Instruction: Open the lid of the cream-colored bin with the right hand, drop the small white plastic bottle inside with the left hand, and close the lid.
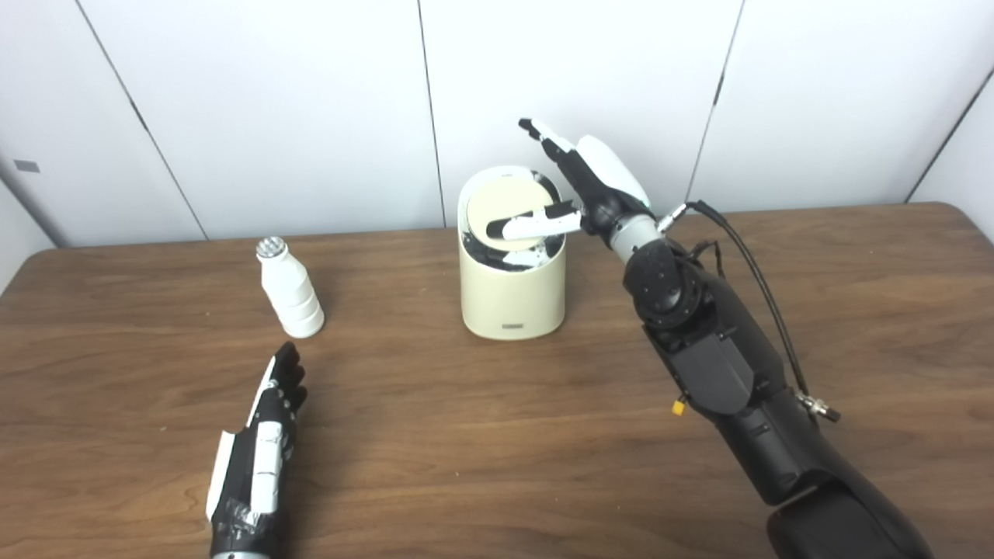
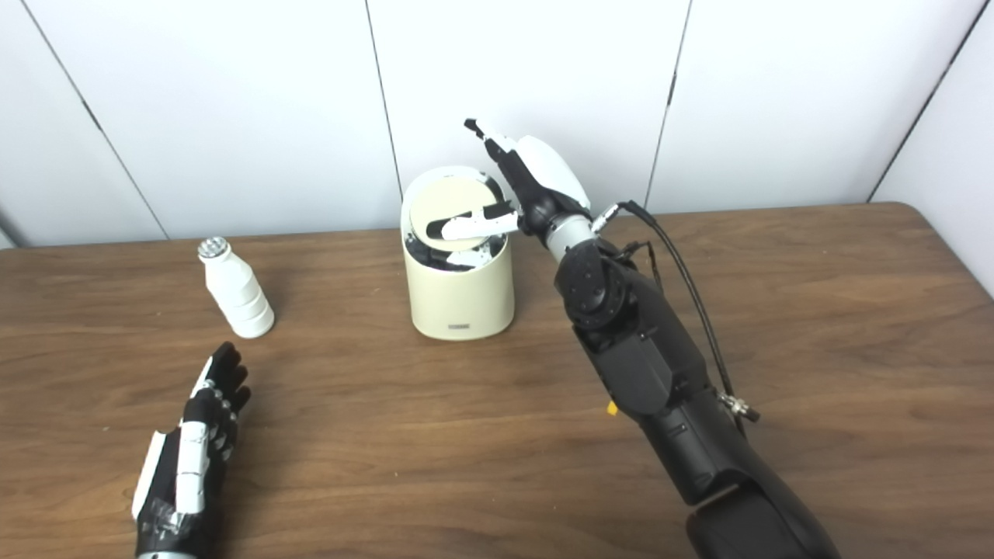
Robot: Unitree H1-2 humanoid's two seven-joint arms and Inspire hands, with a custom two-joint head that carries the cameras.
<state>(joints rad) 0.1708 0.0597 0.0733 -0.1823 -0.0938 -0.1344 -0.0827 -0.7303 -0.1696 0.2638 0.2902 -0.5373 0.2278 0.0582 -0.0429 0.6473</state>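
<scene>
On the wooden table (image 1: 481, 435), the cream bin (image 1: 512, 291) stands near the back edge, and everything else is easiest placed from it. Its round lid (image 1: 505, 210) is closed and level, and dark reflections show around the shiny rim. The right hand (image 1: 578, 182) reaches over the bin from the right: its thumb lies flat across the lid, while the fingers (image 1: 543, 136) stick up and back, spread, gripping nothing.

Well to the left of the bin stands the small white bottle (image 1: 291, 291), upright, its long axis vertical with a slight lean, silver cap on top. The left hand (image 1: 260, 450) lies nearer the table's front edge, left of the bin, fingers straight and close together, pointing toward the bottle, holding nothing. That hand is clearly the nearer of the 2; the bottle sits just beyond its fingertips, so a short reach forward should meet it.
</scene>
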